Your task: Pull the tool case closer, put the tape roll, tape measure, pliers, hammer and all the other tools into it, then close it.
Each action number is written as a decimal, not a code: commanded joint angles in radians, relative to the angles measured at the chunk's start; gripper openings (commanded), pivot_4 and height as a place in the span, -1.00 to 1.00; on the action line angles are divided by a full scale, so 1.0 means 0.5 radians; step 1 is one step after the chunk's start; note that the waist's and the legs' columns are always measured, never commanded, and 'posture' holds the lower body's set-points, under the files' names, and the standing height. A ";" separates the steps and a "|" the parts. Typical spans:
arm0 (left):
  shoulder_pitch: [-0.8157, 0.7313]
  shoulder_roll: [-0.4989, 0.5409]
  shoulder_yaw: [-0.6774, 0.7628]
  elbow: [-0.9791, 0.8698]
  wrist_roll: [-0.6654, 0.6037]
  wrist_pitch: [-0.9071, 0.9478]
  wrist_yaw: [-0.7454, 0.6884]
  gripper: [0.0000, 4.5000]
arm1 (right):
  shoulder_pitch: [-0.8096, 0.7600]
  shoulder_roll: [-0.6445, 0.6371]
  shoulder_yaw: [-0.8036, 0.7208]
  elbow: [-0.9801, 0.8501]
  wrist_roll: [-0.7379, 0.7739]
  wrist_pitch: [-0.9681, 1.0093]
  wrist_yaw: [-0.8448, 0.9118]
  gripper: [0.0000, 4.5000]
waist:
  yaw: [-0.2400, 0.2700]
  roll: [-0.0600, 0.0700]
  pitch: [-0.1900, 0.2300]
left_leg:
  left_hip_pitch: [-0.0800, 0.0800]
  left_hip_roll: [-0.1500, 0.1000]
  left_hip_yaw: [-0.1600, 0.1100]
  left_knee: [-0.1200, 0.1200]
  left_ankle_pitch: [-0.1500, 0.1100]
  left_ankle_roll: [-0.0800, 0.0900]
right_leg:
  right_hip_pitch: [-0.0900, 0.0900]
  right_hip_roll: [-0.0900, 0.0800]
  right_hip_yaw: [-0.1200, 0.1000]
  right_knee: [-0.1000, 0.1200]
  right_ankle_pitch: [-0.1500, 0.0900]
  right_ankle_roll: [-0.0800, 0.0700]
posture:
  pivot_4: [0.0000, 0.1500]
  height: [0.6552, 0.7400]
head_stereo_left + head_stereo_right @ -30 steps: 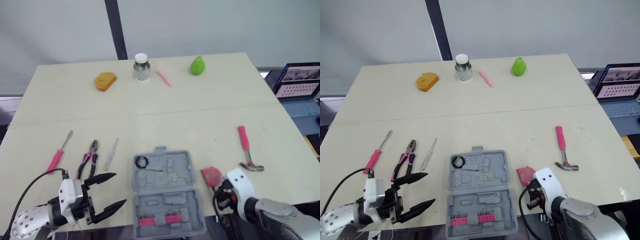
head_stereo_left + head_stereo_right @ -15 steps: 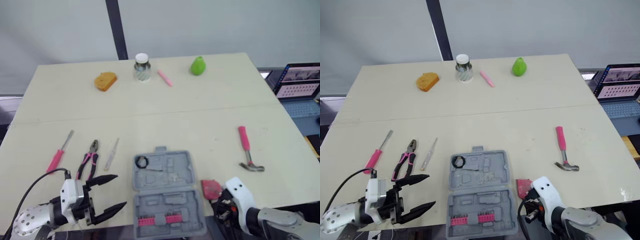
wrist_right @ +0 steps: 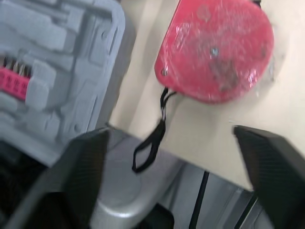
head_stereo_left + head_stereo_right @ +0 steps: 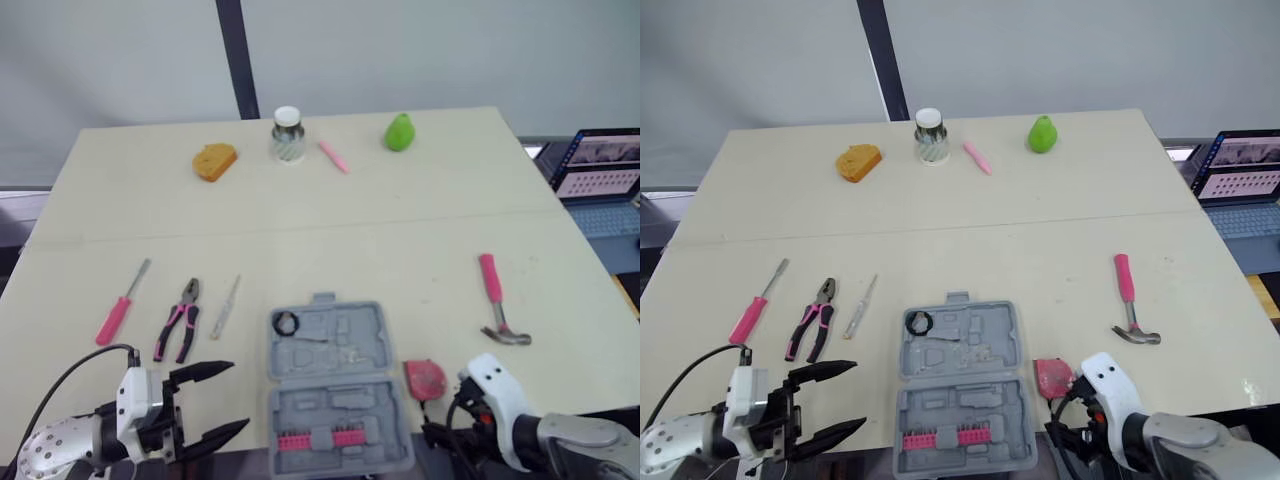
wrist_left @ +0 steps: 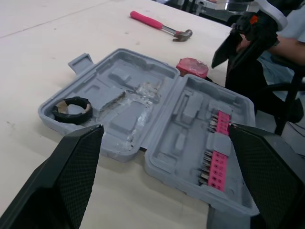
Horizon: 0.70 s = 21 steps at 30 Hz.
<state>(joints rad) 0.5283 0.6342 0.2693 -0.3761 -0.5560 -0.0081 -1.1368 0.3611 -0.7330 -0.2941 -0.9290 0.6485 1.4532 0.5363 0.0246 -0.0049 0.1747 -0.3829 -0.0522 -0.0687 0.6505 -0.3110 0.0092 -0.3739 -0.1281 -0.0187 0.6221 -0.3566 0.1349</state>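
The grey tool case (image 4: 335,385) lies open at the table's front edge, with the black tape roll (image 4: 286,323) in its far half and pink bits in its near half. Just right of the case, the red tape measure (image 4: 424,379) rests on the table with its strap hanging over the edge. My right gripper (image 3: 170,130) is open just short of it, holding nothing. The pink-handled hammer (image 4: 497,300) lies farther right. Pliers (image 4: 180,320), a pink screwdriver (image 4: 122,314) and a thin clear screwdriver (image 4: 224,306) lie left of the case. My left gripper (image 4: 205,405) is open and empty below them.
Along the far edge sit a slice of bread, a jar (image 4: 288,134), a pink pen (image 4: 334,156) and a green pear (image 4: 400,131). A laptop (image 4: 605,160) stands off the table's right side. In the left wrist view a person's arm (image 5: 290,45) shows beyond my right gripper.
The tape measure has slid toward the front edge with my right gripper, which has now opened and drawn back from it. The left gripper has sunk slightly.
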 commanded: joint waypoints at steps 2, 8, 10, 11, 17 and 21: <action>0.009 0.024 0.059 -0.006 -0.053 -0.064 -0.094 1.00 | 0.109 -0.283 -0.228 0.064 0.128 -0.174 0.377 0.99 | 0.003 0.000 0.000 | 0.000 0.000 0.000 0.001 -0.001 0.001 | 0.002 0.000 -0.001 -0.001 0.000 0.000 | 1.00 0.90; -0.012 0.046 0.085 0.107 -0.003 -0.246 -0.248 1.00 | 0.158 -0.582 -0.257 0.336 0.002 -0.849 0.869 0.99 | 0.003 0.000 0.000 | 0.002 0.001 0.001 0.001 -0.001 0.001 | 0.004 0.003 -0.011 -0.001 0.000 0.000 | 1.00 0.90; -0.040 0.033 0.055 0.130 0.031 -0.290 -0.247 1.00 | 0.151 -0.622 -0.260 0.466 -0.080 -1.107 1.003 0.99 | 0.002 -0.001 0.000 | 0.005 0.001 0.004 0.002 -0.002 0.003 | 0.006 0.003 -0.012 -0.001 0.000 0.001 | 1.00 0.90; -0.056 0.024 0.051 0.155 0.041 -0.320 -0.250 1.00 | 0.132 -0.617 -0.245 0.526 -0.133 -1.239 1.028 0.99 | 0.002 -0.001 0.000 | 0.007 0.001 0.005 0.002 -0.002 0.003 | 0.009 0.003 -0.012 -0.002 0.000 0.001 | 1.00 0.90; -0.042 -0.005 0.038 0.111 0.057 -0.336 -0.182 1.00 | 0.051 -0.605 -0.176 0.889 -0.409 -1.955 1.249 0.99 | 0.002 -0.002 0.001 | 0.026 0.002 0.005 0.000 -0.006 0.006 | 0.031 0.002 -0.012 -0.010 0.001 0.001 | 1.00 0.90; 0.060 0.004 0.095 0.102 0.020 -0.368 -0.218 1.00 | 0.031 -0.536 -0.040 0.930 -0.541 -2.276 1.281 0.99 | -0.004 -0.001 0.001 | 0.026 0.005 0.005 0.000 -0.007 0.004 | 0.031 0.001 -0.012 -0.012 0.001 0.001 | 1.00 0.90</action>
<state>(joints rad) 0.5385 0.6340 0.2809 -0.3074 -0.5189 -0.1717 -1.2354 0.3756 -1.0024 -0.3291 -0.4499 0.3912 0.3662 1.1556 0.0225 -0.0056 0.1752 -0.3698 -0.0491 -0.0661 0.6507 -0.3150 0.0108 -0.3587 -0.1278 -0.0247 0.6158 -0.3563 0.1356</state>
